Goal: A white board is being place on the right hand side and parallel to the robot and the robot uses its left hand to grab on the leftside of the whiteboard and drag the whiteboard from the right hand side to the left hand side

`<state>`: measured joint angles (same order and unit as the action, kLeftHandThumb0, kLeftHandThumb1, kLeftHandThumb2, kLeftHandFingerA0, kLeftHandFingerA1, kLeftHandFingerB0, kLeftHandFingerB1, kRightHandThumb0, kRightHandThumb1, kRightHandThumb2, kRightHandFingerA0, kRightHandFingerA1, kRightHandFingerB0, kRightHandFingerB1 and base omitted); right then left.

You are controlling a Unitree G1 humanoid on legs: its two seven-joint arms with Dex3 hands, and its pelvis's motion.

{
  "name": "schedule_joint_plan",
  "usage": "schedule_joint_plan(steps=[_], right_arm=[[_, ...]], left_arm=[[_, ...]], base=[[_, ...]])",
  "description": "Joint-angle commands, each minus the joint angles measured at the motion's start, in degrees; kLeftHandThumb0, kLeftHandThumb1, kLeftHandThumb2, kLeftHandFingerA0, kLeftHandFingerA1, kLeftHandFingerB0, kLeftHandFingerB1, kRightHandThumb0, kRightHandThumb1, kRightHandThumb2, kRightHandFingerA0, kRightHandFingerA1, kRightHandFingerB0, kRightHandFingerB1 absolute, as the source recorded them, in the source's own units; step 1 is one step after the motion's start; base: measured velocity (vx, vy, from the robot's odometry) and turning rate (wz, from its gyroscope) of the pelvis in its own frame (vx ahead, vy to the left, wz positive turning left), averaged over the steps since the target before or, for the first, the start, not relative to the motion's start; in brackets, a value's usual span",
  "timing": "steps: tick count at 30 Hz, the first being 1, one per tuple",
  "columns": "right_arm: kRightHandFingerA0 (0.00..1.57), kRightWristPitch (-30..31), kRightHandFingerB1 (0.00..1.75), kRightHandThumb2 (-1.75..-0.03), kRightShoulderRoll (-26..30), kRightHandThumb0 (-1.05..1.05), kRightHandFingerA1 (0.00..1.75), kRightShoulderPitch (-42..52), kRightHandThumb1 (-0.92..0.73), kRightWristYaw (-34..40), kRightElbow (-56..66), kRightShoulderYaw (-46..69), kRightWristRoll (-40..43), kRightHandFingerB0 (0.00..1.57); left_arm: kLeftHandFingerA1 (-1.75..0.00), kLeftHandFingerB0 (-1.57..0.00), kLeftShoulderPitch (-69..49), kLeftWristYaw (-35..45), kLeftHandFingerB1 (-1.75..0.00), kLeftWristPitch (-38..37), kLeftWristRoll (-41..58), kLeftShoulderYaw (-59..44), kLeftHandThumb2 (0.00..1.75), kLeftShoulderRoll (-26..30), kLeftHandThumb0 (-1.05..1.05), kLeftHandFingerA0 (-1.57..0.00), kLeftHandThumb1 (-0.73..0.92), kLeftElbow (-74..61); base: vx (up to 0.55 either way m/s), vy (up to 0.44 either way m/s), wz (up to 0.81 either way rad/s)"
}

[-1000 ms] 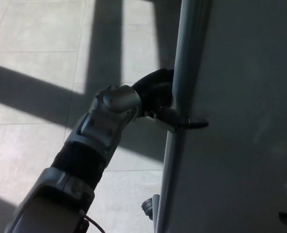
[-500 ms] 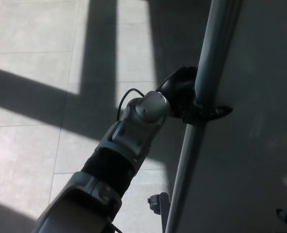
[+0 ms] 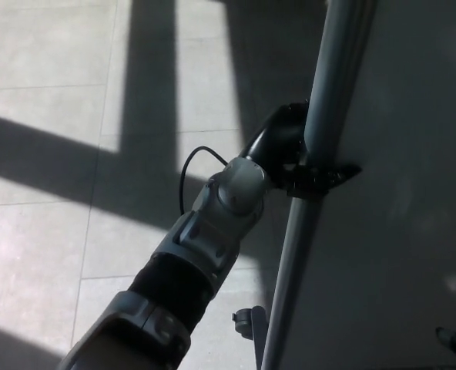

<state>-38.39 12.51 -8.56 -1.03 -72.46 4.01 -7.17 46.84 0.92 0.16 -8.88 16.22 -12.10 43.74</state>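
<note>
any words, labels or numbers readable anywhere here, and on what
None: no readable text in the head view.
Whiteboard: surface blank, only faint glare.
Frame post: no label.
Left robot hand and forearm: no visible marking.
Floor tiles: plain.

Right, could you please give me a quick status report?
Left robot hand shut on whiteboard left frame edge. Right robot hand not in view. Tiled floor leftward shows nothing blocking.

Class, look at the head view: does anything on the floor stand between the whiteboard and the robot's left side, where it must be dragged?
Nothing visible does. The left robot hand grips the whiteboard at its frame, and the tiled floor to its left shows only shadows.
</note>
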Motion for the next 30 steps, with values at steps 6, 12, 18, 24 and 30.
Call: schedule_joint_plan(steps=[6, 12, 18, 24, 30], right_arm=[[0.38, -0.23, 0.31, -0.64, 0.83, -0.58, 0.38, -0.30, -0.85, 0.11, -0.14, 0.68, 0.81, 0.24], [0.38, -0.77, 0.31, -0.64, 0.83, -0.57, 0.39, -0.01, -0.86, 0.21, -0.12, 0.97, 0.59, 0.23], [0.39, -0.52, 0.31, -0.64, 0.60, -0.58, 0.38, -0.06, -0.85, 0.20, -0.30, 1.55, 1.00, 0.24], [0.38, -0.50, 0.31, -0.65, 0.21, -0.58, 0.39, 0.11, -0.84, -0.18, -0.16, 1.99, 1.48, 0.23], [0.38, -0.16, 0.31, -0.65, 0.48, -0.58, 0.39, -0.43, -0.84, -1.00, -0.32, 2.19, 1.86, 0.23]], left_arm=[[-1.75, -0.69, -3.54, 1.59, -1.70, -4.59, -0.36, -2.69, 0.56, 5.94, -0.29, -0.81, 0.63, -3.56], [-1.70, -0.76, -5.63, 6.33, -1.55, -1.58, 2.71, -5.90, 0.61, 8.95, -0.29, -0.89, 0.61, -7.91], [-1.71, -0.75, -6.43, 10.84, -1.52, -3.42, 5.50, -9.21, 0.59, 12.66, -0.27, -0.84, 0.60, -7.66], [-1.63, -0.79, -8.00, 13.08, -1.53, -2.61, 6.00, -11.51, 0.58, 15.95, -0.31, -0.95, 0.60, -9.89], [-1.75, -0.64, -9.02, 15.87, -1.75, -4.74, 7.25, -13.54, 0.55, 19.13, -0.27, -0.83, 0.63, -10.63]], base=[[0.00, 0.000, 0.00], [0.00, 0.000, 0.00], [0.00, 0.000, 0.00], [0.00, 0.000, 0.00], [0.00, 0.000, 0.00]])
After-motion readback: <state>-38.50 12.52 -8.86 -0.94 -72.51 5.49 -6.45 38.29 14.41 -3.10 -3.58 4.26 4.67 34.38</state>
